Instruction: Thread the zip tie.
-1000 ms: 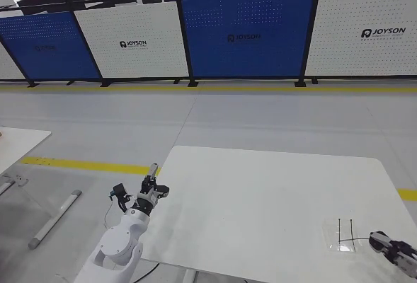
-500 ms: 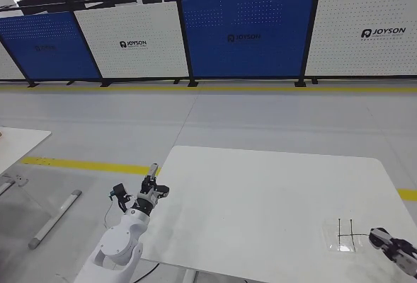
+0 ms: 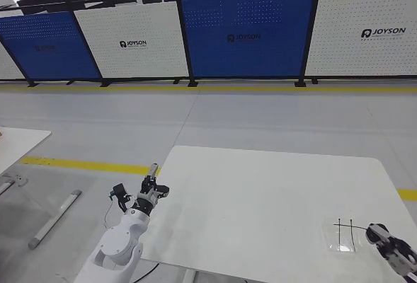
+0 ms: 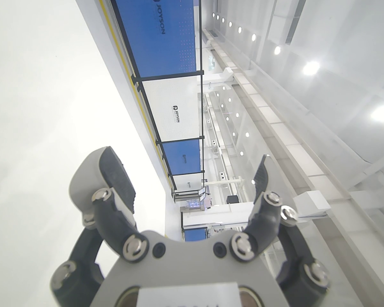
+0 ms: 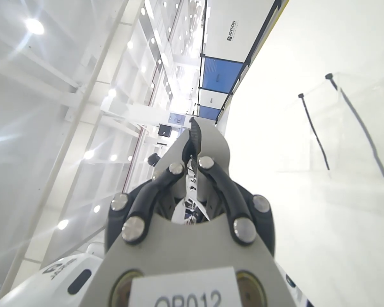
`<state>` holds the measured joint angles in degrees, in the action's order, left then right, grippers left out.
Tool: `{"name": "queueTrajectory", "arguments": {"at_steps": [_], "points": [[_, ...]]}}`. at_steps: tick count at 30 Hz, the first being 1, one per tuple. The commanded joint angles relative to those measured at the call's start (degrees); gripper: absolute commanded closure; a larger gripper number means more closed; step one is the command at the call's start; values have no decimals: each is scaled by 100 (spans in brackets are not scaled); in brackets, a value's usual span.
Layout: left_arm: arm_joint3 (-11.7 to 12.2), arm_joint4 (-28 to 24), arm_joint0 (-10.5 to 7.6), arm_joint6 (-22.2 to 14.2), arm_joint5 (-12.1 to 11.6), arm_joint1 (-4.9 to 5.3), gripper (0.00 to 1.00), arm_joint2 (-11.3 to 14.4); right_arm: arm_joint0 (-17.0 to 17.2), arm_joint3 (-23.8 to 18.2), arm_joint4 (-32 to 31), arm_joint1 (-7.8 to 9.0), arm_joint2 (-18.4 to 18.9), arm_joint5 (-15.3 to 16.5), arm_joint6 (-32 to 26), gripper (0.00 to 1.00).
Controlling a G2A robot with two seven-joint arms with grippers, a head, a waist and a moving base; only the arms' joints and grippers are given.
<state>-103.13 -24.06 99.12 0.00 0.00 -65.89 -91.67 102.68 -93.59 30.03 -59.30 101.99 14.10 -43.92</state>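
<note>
A clear shallow tray [image 3: 330, 243] lies near the table's front right corner. Two black zip ties [image 3: 351, 236] rest in it side by side, also seen from the right wrist as zip ties [image 5: 313, 129]. My right gripper [image 3: 372, 230] hovers at the tray's right side, shut on a third black zip tie [image 3: 350, 227] that sticks out leftward across the other two. From the wrist, the right gripper [image 5: 194, 129] shows its fingers pressed together. My left gripper [image 3: 151, 172] is off the table's left edge, far from the tray. The left gripper [image 4: 195, 180] is open and holds nothing.
The white table [image 3: 265, 198] is bare apart from the tray. Blue and white pegboard panels [image 3: 243, 39] stand across the floor behind it. Another table [image 3: 3, 152] stands at the far left.
The right gripper has moved toward the far side of the table with the zip tie, whose strap has straightened and now crosses the tray higher. The left arm has stayed still.
</note>
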Motion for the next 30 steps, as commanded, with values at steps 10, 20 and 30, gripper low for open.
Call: {"name": "queueTrajectory", "arguments": {"at_steps": [10, 20, 30], "points": [[0, 0, 0, 0, 0, 0, 0, 0, 82, -84, -80, -50, -151, 194, 416, 100], [0, 0, 0, 0, 0, 0, 0, 0, 565, -907, -628, -225, -542, 538, 1356, 100], [0, 0, 0, 0, 0, 0, 0, 0, 573, -915, -623, -230, -553, 538, 1345, 100]]}}
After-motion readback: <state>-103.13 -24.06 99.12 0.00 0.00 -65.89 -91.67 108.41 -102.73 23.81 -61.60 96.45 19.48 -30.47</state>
